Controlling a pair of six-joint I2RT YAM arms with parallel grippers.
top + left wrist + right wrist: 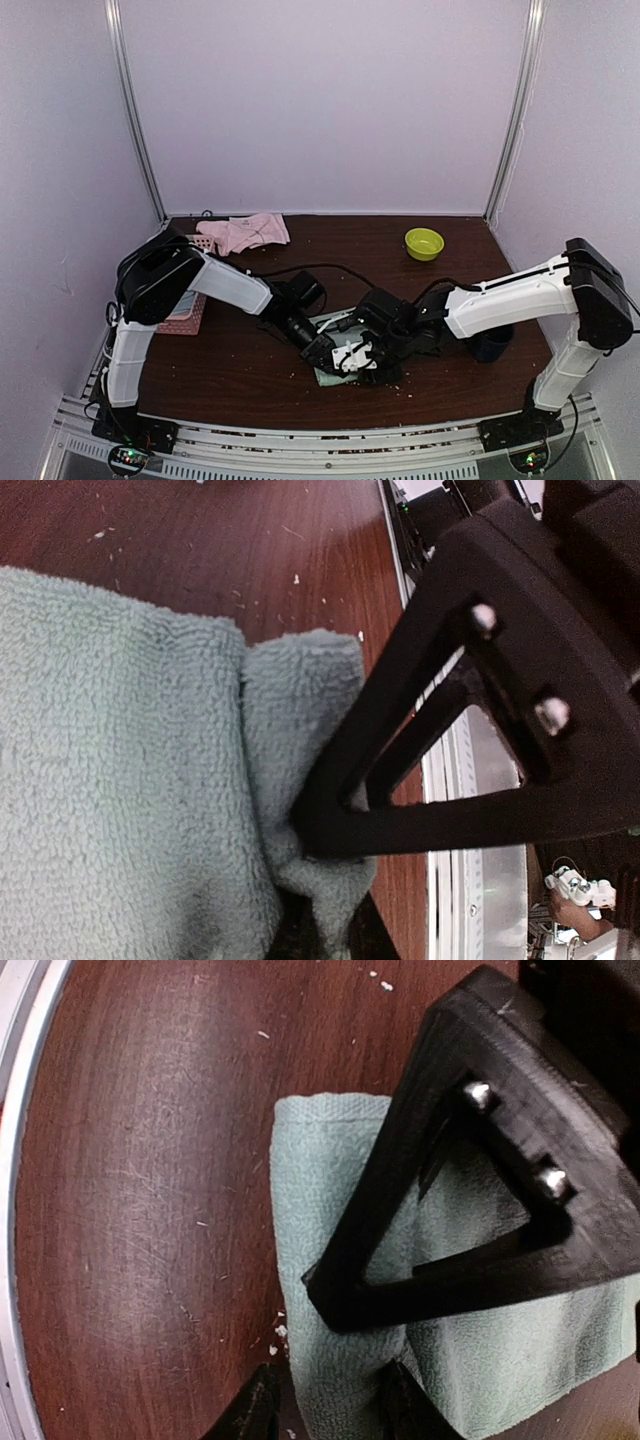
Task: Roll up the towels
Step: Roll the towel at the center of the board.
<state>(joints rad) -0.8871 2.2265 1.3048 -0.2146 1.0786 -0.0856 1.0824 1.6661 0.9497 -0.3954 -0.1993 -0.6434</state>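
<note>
**Towel roll: early stage, neither of the two is finished**

The tabletop [250,372] is carrying everything. The left arm [230,285] and right arm [500,300] are both reaching into the near-middle.

The sage green towel [328,321] is lying there under both claws. It is sitting mostly flat, with one edge doubling over into a thick lip. I'm reading that as the start of a roll at best.
- The left claw [305,880] is clamping a bunched corner of it, squeezing cloth between the fingers.
- The right claw [325,1360] is standing apart, its jaws straddling the doubled edge. I'm not seeing it pinching anything.

The pale pink towel [245,232] is sitting crumpled at the back left, well apart from both claws, and not rolled.

Judging progress: the work is sitting in the first steps on towel one. That is leaving the green roll to carry through, then flattening and rolling the pink.

Counting, big to small:
- tabletop: 1
- arms: 2
- task towels: 2 (1 sage green, 1 pale pink)
- pink basket [186,316]: 1, showing partly under the left arm
- dark blue thing [490,346]: 1, beside the right arm, too dark to identify
- green bowl [424,243]: 1, at the back right
- claws: 2
</note>
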